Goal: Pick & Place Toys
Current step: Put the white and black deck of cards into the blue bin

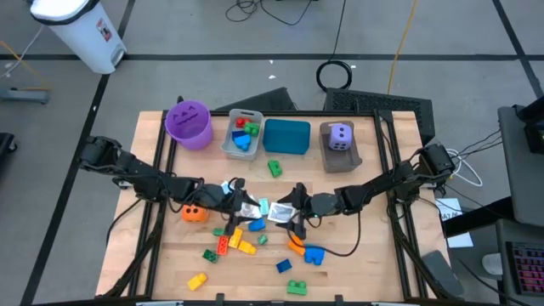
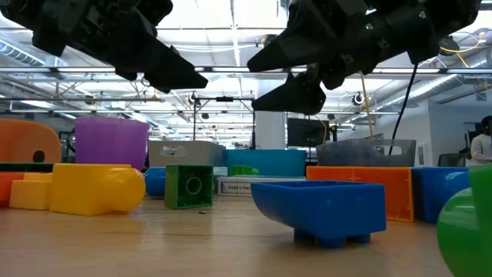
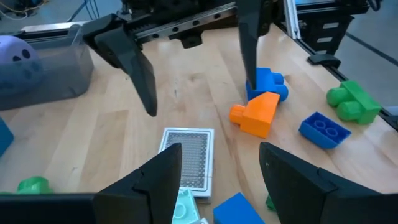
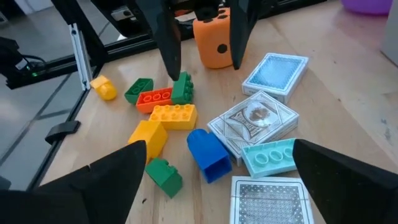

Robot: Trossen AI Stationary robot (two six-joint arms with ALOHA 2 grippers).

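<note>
Cards [image 4: 255,121] number three, dice two: orange [image 1: 194,212], purple [image 1: 340,136].

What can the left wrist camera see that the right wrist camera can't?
Only the left wrist view shows the orange brick against a blue brick, and the purple die in its grey bin. Only the right wrist view shows the orange die and the yellow brick. Both show the grey-patterned card lying flat between the two claws.
</note>
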